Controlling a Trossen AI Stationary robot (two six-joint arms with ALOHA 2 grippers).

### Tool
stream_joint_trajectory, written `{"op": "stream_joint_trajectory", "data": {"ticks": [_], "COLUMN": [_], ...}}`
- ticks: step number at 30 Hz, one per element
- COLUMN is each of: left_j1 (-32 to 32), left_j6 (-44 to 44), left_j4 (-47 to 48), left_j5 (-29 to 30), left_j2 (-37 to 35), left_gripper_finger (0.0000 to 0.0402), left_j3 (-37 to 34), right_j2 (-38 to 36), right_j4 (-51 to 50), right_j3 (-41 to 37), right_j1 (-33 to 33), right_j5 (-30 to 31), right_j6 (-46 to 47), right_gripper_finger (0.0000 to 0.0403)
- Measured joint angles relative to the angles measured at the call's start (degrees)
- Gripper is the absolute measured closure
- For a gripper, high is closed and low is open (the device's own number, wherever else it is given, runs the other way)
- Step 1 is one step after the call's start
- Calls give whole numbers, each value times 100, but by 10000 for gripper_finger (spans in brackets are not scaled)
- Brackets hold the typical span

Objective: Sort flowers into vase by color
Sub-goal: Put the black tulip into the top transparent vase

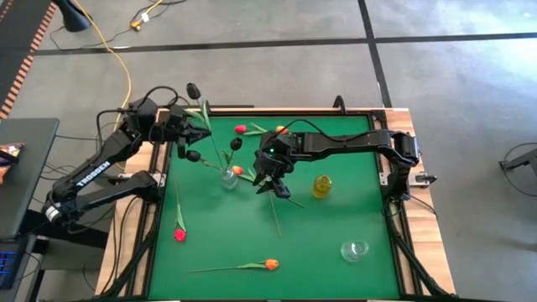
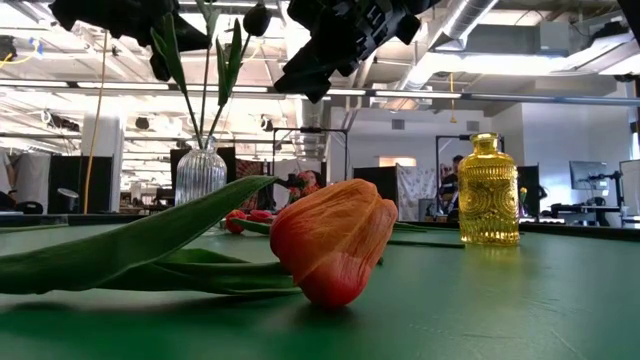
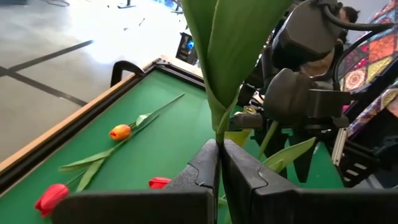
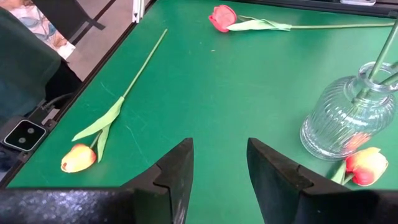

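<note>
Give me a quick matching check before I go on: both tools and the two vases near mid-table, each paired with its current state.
Column A
1. left tool
2. right tool
3. yellow vase
4. ribbed clear vase

Column B
a. open, holding nothing
b. shut on a green stem
c. has flower stems standing in it
d. has no flower in it

Pairs: 1-b, 2-a, 3-d, 4-c
</note>
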State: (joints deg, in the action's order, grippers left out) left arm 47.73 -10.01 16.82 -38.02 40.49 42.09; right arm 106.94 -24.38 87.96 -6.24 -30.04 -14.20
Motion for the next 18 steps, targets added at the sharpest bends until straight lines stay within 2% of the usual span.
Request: {"op": "stream_joint_trajectory", "data": {"ticks": [10,18], "left_j1": [-294,-647], "left_j6": [-23,156], "left_j4": [-4,41], "left_j5": [307,367], "left_j2": [37,452], "left_gripper_finger": [401,401], "left_j3": [2,2], "right_j2": [0,0], "right_j4": [4,4], "right_j3": [0,0], "right_j1": [0,0], "right_j5": [4,21], "right_j6": [-92,-99], "right_gripper_finger": [227,227]}}
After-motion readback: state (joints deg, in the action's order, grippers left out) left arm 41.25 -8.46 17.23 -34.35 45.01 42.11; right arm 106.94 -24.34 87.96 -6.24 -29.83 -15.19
